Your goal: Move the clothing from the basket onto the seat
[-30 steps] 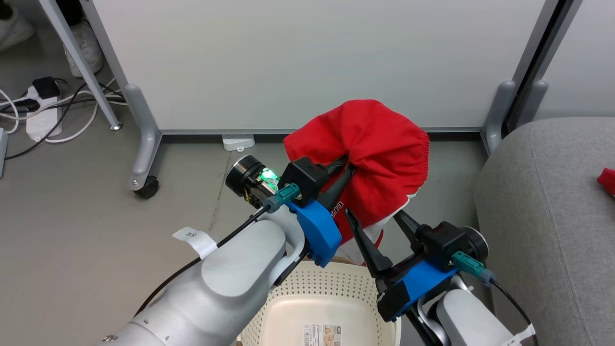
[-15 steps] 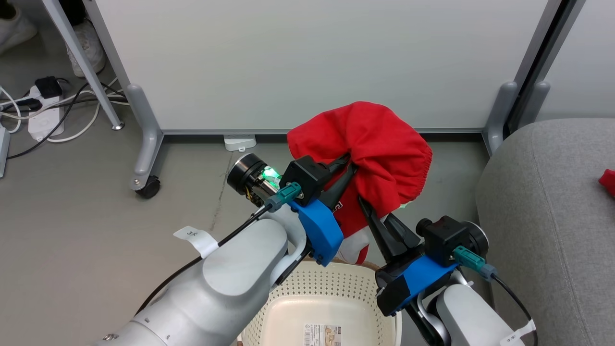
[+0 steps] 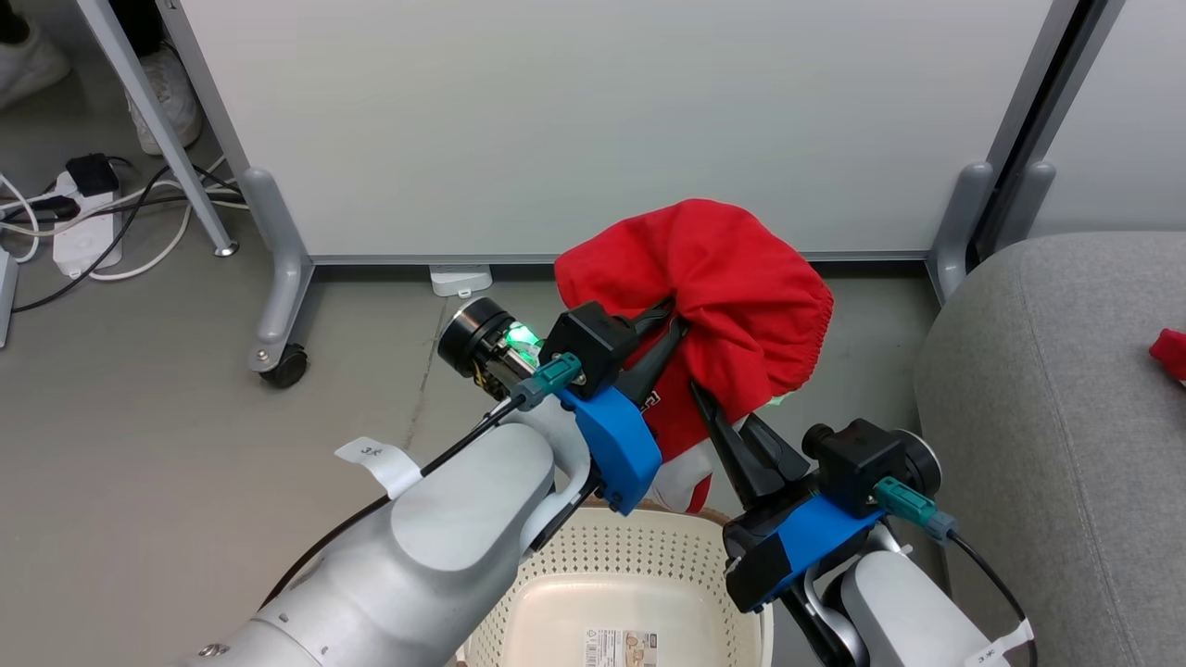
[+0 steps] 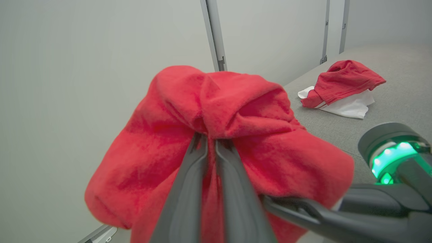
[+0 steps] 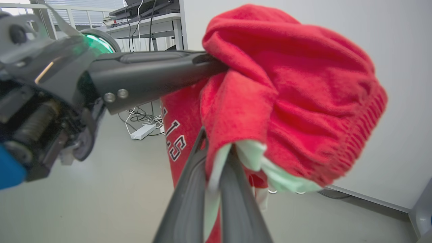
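**A:** Which way does your clothing (image 3: 741, 287) hang?

**B:** It's bunched, with its long axis up and down and the white hem lowest, over the far rim of the basket (image 3: 639, 547).

**A:** And your arms?

**B:** Your left tool (image 4: 211, 140) reaches forward, clenched on the top of the red bunch. Your right tool (image 5: 216, 145) points up from below, clamped on the white-edged fold.

**A:** Any room to move?

**B:** You have bare floor (image 3: 185, 445) to your left. The seat (image 3: 1047, 417) edge is near on your right, with another garment (image 4: 341, 87) lying further in on it.

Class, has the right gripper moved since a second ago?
No: the right gripper stayed where it was, only its jaws closing on the red garment.
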